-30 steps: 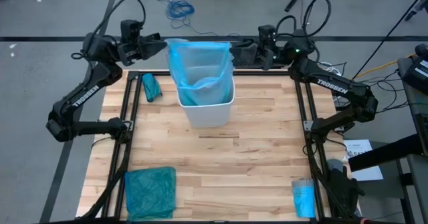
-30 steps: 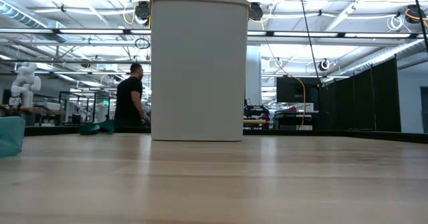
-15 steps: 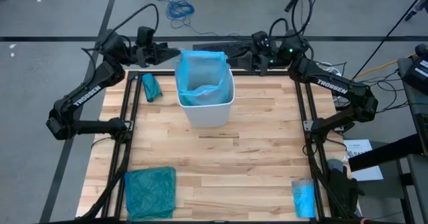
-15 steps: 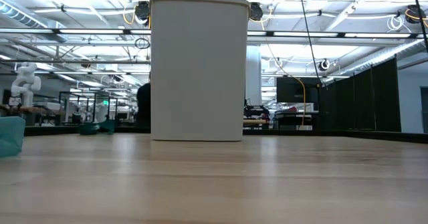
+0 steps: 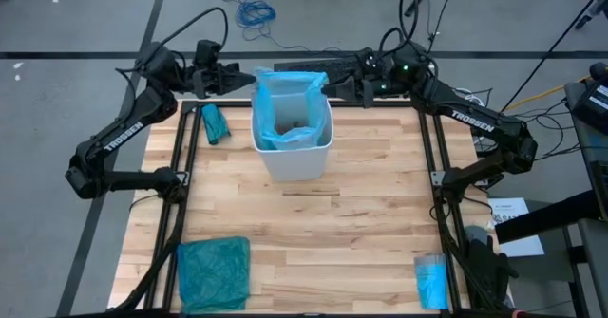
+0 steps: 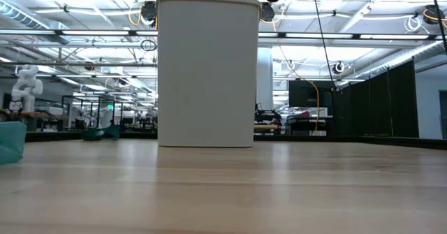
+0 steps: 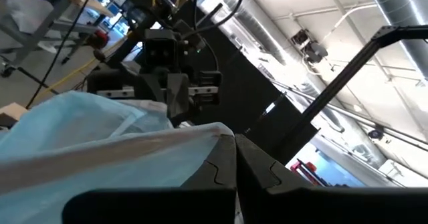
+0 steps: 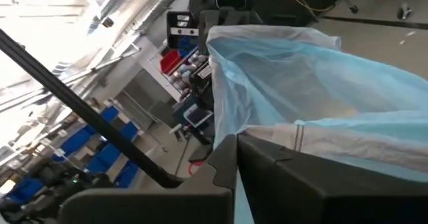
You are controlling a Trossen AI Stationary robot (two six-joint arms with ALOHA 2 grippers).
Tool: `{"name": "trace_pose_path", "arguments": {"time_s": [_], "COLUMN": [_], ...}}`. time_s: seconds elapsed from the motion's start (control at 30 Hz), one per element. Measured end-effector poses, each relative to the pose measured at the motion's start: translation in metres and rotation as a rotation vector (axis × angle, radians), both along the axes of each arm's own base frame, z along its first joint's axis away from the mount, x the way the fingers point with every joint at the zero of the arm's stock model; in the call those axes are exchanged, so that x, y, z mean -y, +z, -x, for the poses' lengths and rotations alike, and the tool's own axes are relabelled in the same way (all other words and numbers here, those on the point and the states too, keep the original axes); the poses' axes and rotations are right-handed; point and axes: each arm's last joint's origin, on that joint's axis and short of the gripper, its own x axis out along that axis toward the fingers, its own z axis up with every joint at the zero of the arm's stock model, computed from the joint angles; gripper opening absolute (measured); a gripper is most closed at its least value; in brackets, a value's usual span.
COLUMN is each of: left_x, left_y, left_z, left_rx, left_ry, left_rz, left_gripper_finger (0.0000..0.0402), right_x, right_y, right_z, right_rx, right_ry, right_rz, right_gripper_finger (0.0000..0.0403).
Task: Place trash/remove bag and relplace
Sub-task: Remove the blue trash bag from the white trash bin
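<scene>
**Liner pinched at both edges above the bin**

The left gripper (image 5: 249,75) is clenched on the thin light-blue plastic bag (image 5: 290,109), film pinched between its jaws. The bag hangs in the white rectangular plastic bin (image 5: 294,152). The right gripper (image 5: 328,88) is likewise clamped on the opposite edge.

Risk, as judged: the film could tear or slip free if pulled unevenly.

Brown scraps inside are barely made out; the pinch points are hidden in the low view.

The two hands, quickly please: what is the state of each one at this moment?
Left hand: closed on the bag, at its top edge above the white bin.
Right hand: closed on the bag's opposite top edge.
</scene>
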Motion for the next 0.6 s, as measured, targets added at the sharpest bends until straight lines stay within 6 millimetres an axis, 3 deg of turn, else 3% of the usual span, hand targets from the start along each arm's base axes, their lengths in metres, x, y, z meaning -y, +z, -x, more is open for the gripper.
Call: {"name": "trace_pose_path", "arguments": {"time_s": [0.33,0.6], "left_x": [0.002,0.008], "left_y": [-0.004,0.006], "left_z": [0.001,0.019], "left_rx": [-0.042,-0.002], "left_ry": [-0.054,0.002], "left_rz": [-0.006,-0.044], "left_gripper_finger": [0.0069,0.0127], "right_x": [0.001,-0.003], "right_y": [-0.004,0.014], "right_z": [0.001,0.024], "right_rx": [-0.035,0.023], "right_ry": [-0.004,-0.031], "right_rz": [0.035,0.070], "right_gripper_finger": [0.0107,0.0180]}}
